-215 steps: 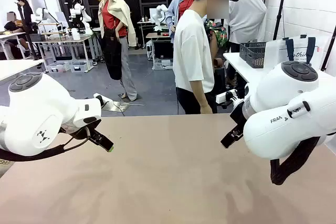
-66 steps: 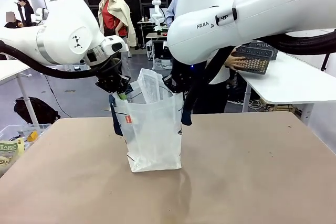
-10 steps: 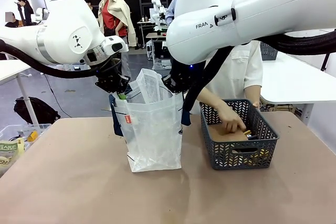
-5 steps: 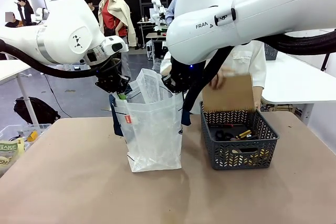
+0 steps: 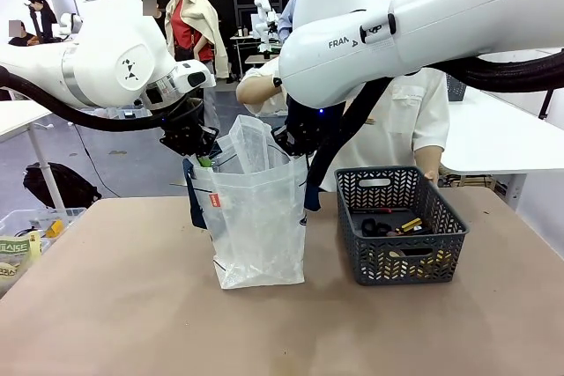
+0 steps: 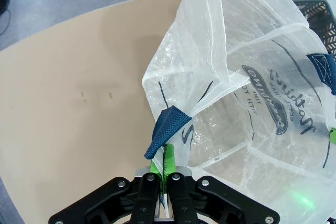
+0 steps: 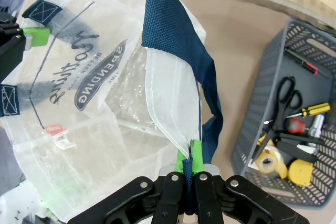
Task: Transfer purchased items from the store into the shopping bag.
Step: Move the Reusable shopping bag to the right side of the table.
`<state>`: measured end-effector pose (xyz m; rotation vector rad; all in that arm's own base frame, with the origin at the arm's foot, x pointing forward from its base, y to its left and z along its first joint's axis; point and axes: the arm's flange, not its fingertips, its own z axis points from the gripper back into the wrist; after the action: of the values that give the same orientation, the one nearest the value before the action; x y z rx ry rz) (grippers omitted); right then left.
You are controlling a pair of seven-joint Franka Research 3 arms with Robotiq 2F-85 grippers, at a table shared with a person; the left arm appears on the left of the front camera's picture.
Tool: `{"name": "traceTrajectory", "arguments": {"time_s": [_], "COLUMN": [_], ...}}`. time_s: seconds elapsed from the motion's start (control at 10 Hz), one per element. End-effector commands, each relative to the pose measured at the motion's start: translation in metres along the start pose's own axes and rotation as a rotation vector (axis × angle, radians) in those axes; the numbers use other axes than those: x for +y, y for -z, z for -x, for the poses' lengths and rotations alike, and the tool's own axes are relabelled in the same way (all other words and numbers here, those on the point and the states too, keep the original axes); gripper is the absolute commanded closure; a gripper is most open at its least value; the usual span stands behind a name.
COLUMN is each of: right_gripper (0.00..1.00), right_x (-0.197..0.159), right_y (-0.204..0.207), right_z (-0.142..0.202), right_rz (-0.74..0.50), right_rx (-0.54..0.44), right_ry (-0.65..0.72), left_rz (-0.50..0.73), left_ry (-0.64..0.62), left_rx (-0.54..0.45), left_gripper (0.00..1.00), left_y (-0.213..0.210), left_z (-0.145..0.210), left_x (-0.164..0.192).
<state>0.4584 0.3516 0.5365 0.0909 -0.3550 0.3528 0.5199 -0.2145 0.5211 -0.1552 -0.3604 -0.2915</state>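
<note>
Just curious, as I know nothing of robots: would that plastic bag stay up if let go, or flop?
Probably floppy: the shopping bag is thin, creased, see-through film, its top pinched by the left gripper and right gripper. Likely very light, since it looks empty. Released, it might well sag or tip.

Tan table (image 5: 132,305), two things on top.
Translucent whitish shopping bag (image 5: 260,235) stands upright near the middle. Dark grey lattice basket (image 5: 401,248) sits flat just beside it on the picture's right, a narrow gap between them.

White arms (image 5: 97,55), black cables (image 5: 53,110), black tools (image 6: 163,168), green pads (image 7: 196,156).
</note>
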Motion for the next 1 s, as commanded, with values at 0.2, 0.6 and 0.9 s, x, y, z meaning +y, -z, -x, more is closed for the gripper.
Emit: {"name": "traceTrajectory", "arguments": {"time_s": [0.2,0.6,0.9], "right_gripper": [1.00,1.00,1.00], "right_x": [-0.0016,-0.0016,-0.0016], "right_y": [0.0013,0.0013,0.0013], "right_z": [0.0015,0.0015,0.0015], "right_rz": [-0.002,-0.002,-0.002], "right_rx": [0.004,0.004,0.004], "right_ry": [0.007,0.007,0.007], "left_rz": [0.007,0.007,0.007], "left_ry": [0.000,0.000,0.000], "left_rx": [-0.001,-0.001,-0.001], "left_gripper": [1.00,1.00,1.00], "left_y": [0.0007,0.0007,0.0007], "left_z": [0.0018,0.0018,0.0018], "left_x": [-0.0008,-0.0008,-0.0008]}}
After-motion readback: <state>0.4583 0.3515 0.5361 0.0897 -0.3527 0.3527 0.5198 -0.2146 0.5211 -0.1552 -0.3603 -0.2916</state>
